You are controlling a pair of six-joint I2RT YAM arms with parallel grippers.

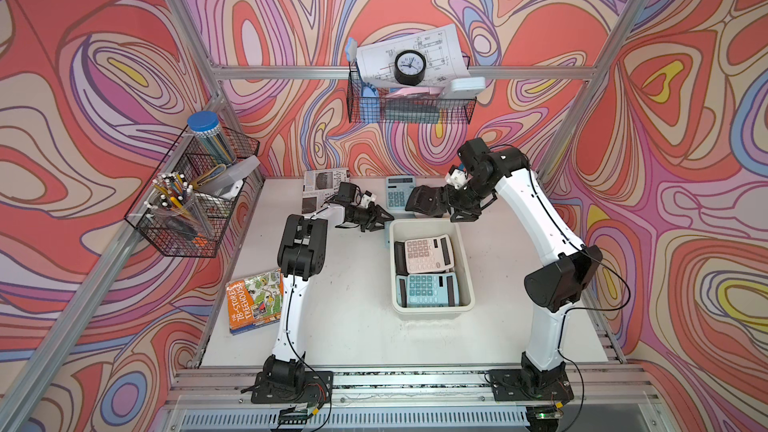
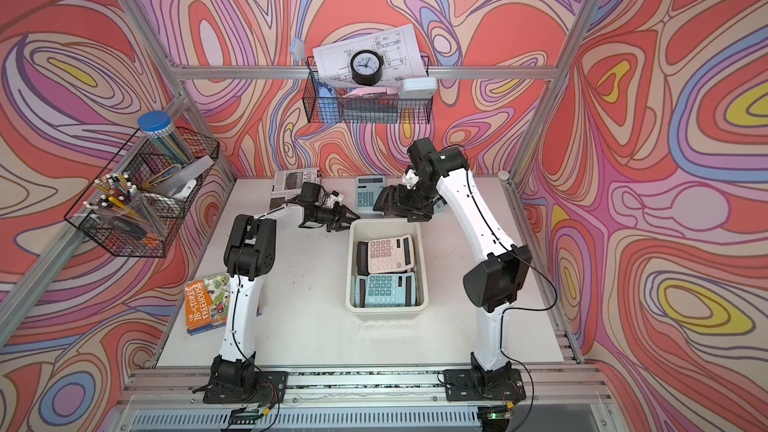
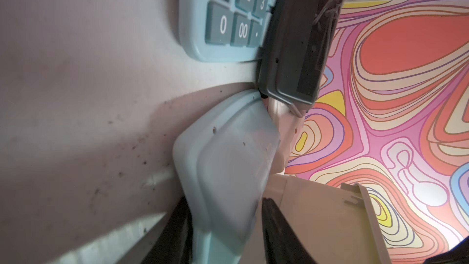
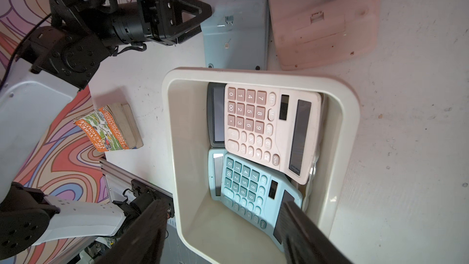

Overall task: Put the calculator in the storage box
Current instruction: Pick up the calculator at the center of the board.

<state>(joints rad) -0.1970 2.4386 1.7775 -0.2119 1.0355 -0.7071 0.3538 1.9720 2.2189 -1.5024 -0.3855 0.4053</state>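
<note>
At least four calculators [image 4: 271,128] already lie in the storage box [image 4: 349,128]. Just beyond its far rim, the left gripper [image 1: 383,222] straddles a face-down blue calculator [image 4: 236,34], apparently to lift it, though a firm grip cannot be told. The right gripper [image 1: 464,216] hovers above the box, wide and empty.

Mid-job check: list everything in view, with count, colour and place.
storage box: one, cream-white, table centre
calculators in box: at least four; pink calculator and blue calculator on top, black calculator beneath pink, another blue calculator beneath blue
calculators behind box: four; face-up blue calculator, face-down blue calculator, face-down pink calculator, tilted black calculator
book: one, orange, table's left side
newspaper: one, back left
wire baskets: two, black; left-wall basket, back-wall basket
clock: one, black, back-wall basket
left tool: fingers either side of face-down blue calculator
right tool: open, above box
</note>
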